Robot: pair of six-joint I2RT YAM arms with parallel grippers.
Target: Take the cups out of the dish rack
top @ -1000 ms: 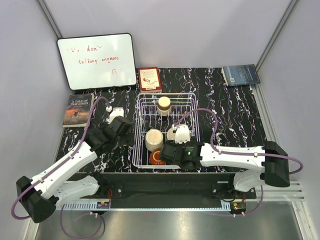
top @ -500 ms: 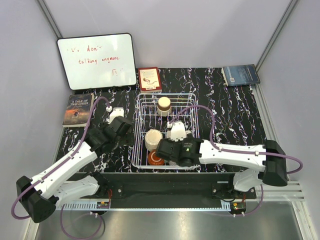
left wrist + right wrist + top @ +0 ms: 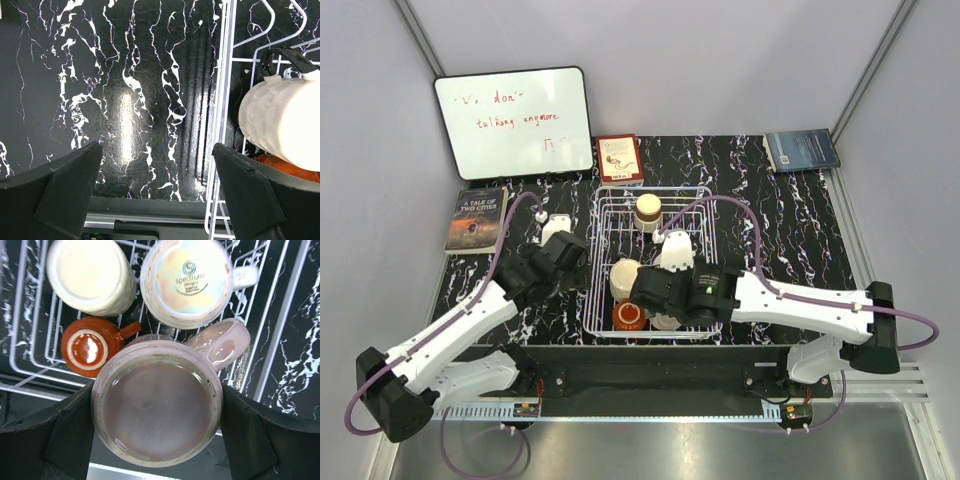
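Within the last second the right arm has risen over the near middle of the dish rack (image 3: 600, 215). The right gripper (image 3: 157, 432) is clamped on the pale pink mug (image 3: 157, 412), a finger pressing each side and the base facing the wrist camera. That suggests the grasp is made and the lift-out is the step in hand, though whether the mug has cleared the wires cannot be told. The mug sits squarely between the fingers, its handle pointing up and right toward the speckled mug (image 3: 187, 280). The orange-red mug (image 3: 85, 347) lies just beside it on the left, and the cream mug (image 3: 90, 272) stands beyond. All three rest base-up in the rack, as does the brown-rimmed mug (image 3: 648, 212) at the far end, so four cups appear yet to be unloaded. The left gripper (image 3: 155, 185) has barely moved: it hangs released and empty over the black marble table (image 3: 125, 100), just outside the rack's left wall.
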